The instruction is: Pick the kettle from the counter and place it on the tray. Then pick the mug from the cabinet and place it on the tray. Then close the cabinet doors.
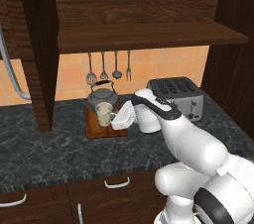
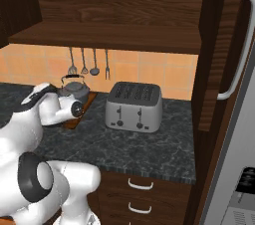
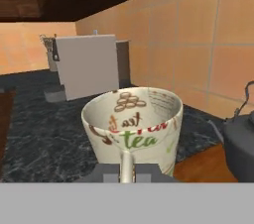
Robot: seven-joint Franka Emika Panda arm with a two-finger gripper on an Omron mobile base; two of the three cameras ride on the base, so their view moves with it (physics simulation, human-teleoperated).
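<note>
The cream mug [image 1: 104,113] with "tea" printed on it is upright over the reddish-brown tray [image 1: 94,131], just in front of the dark-grey kettle [image 1: 102,95] that stands on the tray's back half. My gripper [image 1: 117,117] reaches in from the right and is shut on the mug's side handle. In the hand view the mug [image 3: 133,121] stands close ahead, its handle pinched in my gripper [image 3: 126,172]; the kettle [image 3: 242,147] and the tray [image 3: 201,166] are at the right. Whether the mug rests on the tray I cannot tell. The cabinet shelf [image 1: 149,34] is bare, and the cabinet doors [image 1: 38,49] stand open.
A silver toaster [image 1: 179,96] stands on the dark counter [image 1: 59,148] right of the tray, close behind my forearm. Utensils [image 1: 104,67] hang on the tiled wall. The right cabinet door [image 2: 219,55] with its bar handle [image 2: 240,45] juts out. A grey box [image 3: 87,65] stands far along the counter.
</note>
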